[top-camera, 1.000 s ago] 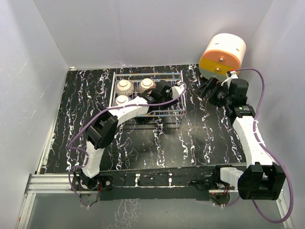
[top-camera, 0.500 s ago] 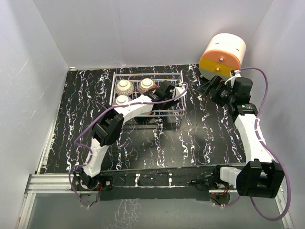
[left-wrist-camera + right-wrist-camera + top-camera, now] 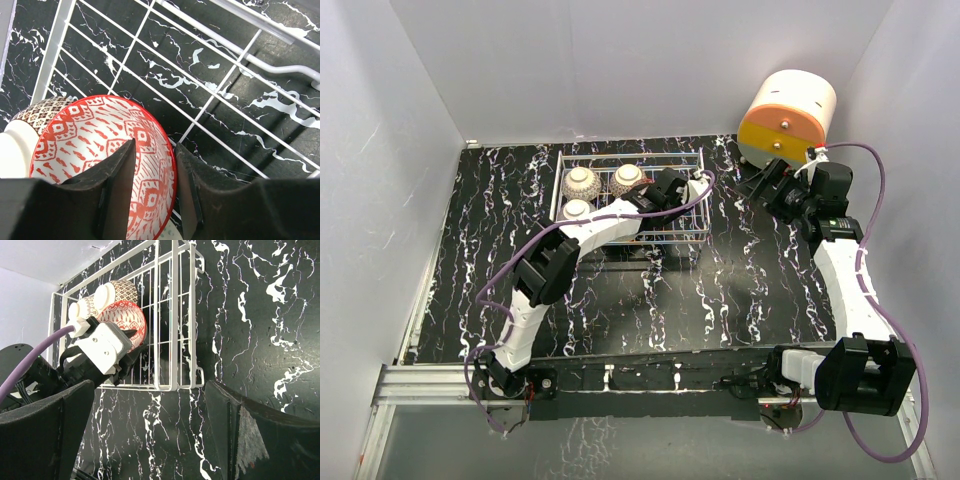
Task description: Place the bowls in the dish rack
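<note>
The left gripper (image 3: 154, 147) reaches into the white wire dish rack (image 3: 174, 340), its two black fingers (image 3: 119, 185) straddling the rim of the red bowl (image 3: 90, 145), one over the patterned inside and one outside the wall. Whether they actually pinch the rim I cannot tell. The red bowl sits in the rack tilted on edge, its inside facing the right arm, against a brown-and-white bowl (image 3: 42, 111). Three bowls (all bottom up, pale outsides showing) occupy the rack's left end (image 3: 580, 181), (image 3: 627, 177), (image 3: 576, 209). The right gripper (image 3: 150, 405) hangs over the black marbled table (image 3: 720, 290) just right of the rack, near the round orange-and-cream drawer unit (image 3: 787, 112), jaws spread wide with nothing between them.
</note>
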You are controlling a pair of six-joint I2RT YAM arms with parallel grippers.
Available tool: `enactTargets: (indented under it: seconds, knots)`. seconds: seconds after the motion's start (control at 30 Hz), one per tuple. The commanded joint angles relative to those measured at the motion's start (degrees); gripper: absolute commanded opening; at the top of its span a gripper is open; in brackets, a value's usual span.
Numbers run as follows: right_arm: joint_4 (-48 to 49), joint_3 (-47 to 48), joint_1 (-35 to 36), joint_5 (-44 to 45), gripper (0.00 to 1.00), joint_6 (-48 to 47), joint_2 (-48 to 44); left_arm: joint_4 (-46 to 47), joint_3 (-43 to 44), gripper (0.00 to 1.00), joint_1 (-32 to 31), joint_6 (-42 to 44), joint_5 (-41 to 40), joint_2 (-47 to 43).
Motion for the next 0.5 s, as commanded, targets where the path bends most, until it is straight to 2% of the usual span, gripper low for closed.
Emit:
enactTargets:
  seconds: [0.0, 0.2, 0.37, 0.47]
  knots:
    - [0.89, 1.86, -0.44, -0.59, 0.96, -0.02, -0.37, -0.49, 1.54, 0.35, 0.61, -0.72, -0.92, 0.33]
    - [0.95, 1.19, -0.57, -0.58, 0.96, -0.10, -0.76, -0.41, 1.99, 0.30, 1.30, -1.39, -1.18, 1.69]
    - [0.91, 1.20, -0.67, -0.73, 0.96, -0.02, -0.99, -0.42, 2.53, 0.20, 1.59, -1.67, -1.82, 2.57]
    - [0.91, 1.16, -0.77, -0.77, 0.96, 0.05, -1.06, -0.48, 3.11, 0.11, 1.59, -1.62, -2.50, 2.90]
